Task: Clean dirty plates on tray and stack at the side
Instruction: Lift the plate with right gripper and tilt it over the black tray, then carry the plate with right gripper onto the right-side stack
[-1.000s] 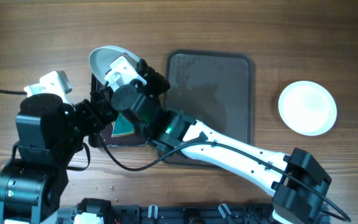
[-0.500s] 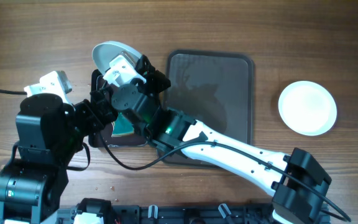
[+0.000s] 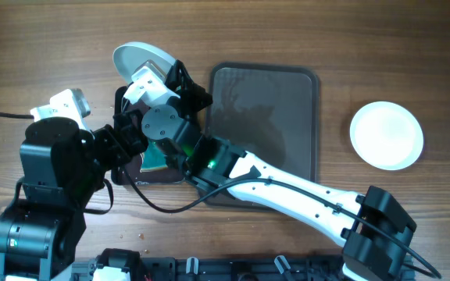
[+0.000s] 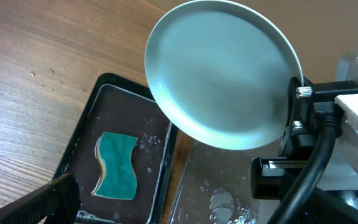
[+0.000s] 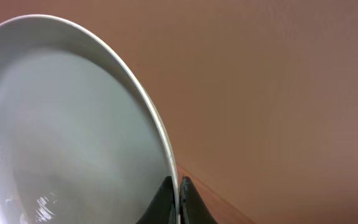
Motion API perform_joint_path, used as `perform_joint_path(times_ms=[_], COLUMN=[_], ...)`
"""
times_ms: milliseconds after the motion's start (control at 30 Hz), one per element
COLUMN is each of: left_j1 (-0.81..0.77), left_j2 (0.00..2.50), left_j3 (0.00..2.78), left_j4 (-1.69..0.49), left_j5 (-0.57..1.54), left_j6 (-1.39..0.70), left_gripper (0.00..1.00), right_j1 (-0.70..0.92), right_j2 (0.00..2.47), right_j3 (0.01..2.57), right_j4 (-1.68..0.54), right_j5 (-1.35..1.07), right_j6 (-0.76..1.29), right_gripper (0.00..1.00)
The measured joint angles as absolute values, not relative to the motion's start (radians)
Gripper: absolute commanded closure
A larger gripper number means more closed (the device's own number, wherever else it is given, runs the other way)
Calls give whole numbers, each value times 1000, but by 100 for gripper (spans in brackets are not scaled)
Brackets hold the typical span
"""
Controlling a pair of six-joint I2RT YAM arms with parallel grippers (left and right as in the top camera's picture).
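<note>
My right gripper (image 3: 165,76) is shut on the rim of a white plate (image 3: 139,56) and holds it tilted in the air over the table's far left. In the right wrist view the two fingers (image 5: 179,194) pinch the plate's rim (image 5: 73,124). The left wrist view shows the plate's face (image 4: 219,74), with no teal marks. The dark brown tray (image 3: 287,94) is wet and holds no plates. Another white plate (image 3: 387,135) lies on the table at the right; I cannot tell whether it is a stack. Both fingers of my left gripper show, set wide and empty.
A small black tray (image 4: 82,124) with a teal sponge (image 4: 117,165) lies left of the brown tray, beneath both arms. The right arm (image 3: 287,183) reaches diagonally across the brown tray's near edge. Water drops (image 4: 225,202) lie on the brown tray.
My right gripper has moved the held plate a little farther from the robot's side of the table and tilted it slightly. The left arm has not moved.
</note>
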State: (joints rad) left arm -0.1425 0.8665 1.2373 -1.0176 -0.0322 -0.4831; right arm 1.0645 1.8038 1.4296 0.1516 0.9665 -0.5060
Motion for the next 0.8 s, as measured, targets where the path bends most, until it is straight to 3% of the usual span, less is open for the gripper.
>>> perform_joint_path(times_ms=[600,800], left_j1=[-142,-142], left_j2=[867,867], left_j3=[1237,1237], left_j4=[-1021,-1018], left_j5=[-32,-31], left_j6=[-483,-483], left_gripper=[0,0], right_j1=[1104,1054], right_j2=[1804,1800], right_j3=[1430,1438], right_j4=[230,-66], right_j5=[976,955], right_j6=[-513,-239], right_gripper=[96,96])
